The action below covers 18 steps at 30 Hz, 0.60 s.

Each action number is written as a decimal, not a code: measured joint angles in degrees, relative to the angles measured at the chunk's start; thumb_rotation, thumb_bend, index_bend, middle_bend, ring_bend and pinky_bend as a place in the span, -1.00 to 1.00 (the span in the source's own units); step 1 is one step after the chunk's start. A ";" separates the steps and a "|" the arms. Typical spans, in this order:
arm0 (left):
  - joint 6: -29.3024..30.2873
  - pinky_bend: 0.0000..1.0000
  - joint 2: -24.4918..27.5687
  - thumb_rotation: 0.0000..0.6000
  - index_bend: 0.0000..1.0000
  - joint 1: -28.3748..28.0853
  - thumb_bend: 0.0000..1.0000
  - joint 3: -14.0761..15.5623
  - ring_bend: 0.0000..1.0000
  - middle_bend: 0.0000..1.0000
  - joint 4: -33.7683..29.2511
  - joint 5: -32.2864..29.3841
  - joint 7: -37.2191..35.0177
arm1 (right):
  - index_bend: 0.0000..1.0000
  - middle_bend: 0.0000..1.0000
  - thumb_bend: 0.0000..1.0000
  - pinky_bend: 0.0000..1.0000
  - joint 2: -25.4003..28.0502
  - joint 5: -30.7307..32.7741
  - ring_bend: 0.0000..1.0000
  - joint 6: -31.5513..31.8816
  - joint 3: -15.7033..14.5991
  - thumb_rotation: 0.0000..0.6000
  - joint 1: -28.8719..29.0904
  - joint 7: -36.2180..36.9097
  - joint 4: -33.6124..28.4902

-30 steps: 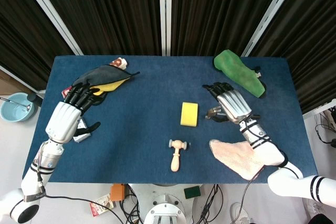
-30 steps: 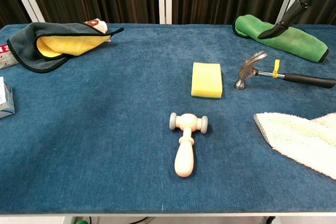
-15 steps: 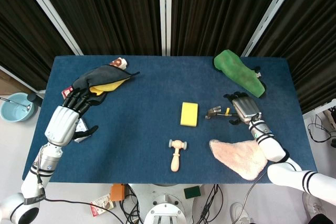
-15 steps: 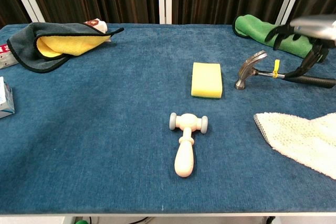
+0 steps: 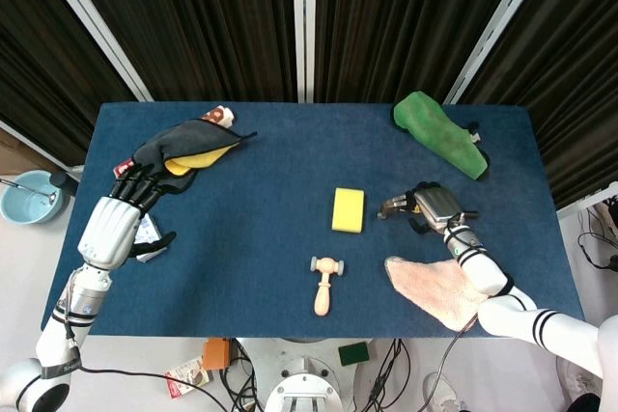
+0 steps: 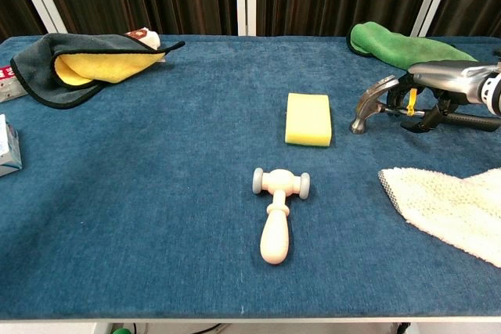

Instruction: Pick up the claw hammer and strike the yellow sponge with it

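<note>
The claw hammer lies on the blue table to the right of the yellow sponge [image 5: 349, 209] [image 6: 308, 119]. Its steel head [image 5: 393, 206] [image 6: 371, 104] points at the sponge, and its black handle [image 6: 472, 121] runs off to the right. My right hand [image 5: 436, 206] [image 6: 452, 77] sits low over the handle just behind the head. Its dark fingers [image 6: 429, 119] curl down around the handle, and the hammer rests on the table. Far off at the table's left edge, my left hand [image 5: 118, 222] hovers with fingers spread and holds nothing.
A wooden mallet [image 5: 325, 283] [image 6: 277, 212] lies in front of the sponge. A pale towel [image 5: 435, 288] [image 6: 454, 207] is at the front right and a green cloth [image 5: 439, 131] [image 6: 395, 44] at the back right. A dark cloth with yellow lining [image 5: 188, 148] [image 6: 74, 65] is at the back left.
My right hand came down from above the table onto the hammer handle and its fingers closed around it. The hammer has stayed where it was. My left hand drifted slightly.
</note>
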 measured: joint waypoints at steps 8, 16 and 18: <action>0.28 -0.78 0.28 1.00 -0.42 0.30 -0.75 -0.01 -0.84 -0.65 -0.17 0.13 -0.02 | -0.06 -0.20 0.09 -0.53 -0.62 -1.35 -0.57 -0.85 -0.04 1.00 0.08 1.58 1.01; 0.34 -0.78 0.23 1.00 -0.42 0.62 -0.75 0.14 -0.84 -0.65 0.12 0.08 -0.17 | -0.05 -0.19 0.20 -0.53 -0.72 -1.62 -0.55 -1.19 0.02 1.00 0.09 1.63 1.64; 0.41 -0.78 0.25 1.00 -0.42 0.72 -0.75 0.14 -0.84 -0.65 0.16 0.05 -0.20 | -0.04 -0.19 0.21 -0.53 -0.70 -1.56 -0.55 -1.33 0.05 1.00 0.06 1.65 1.76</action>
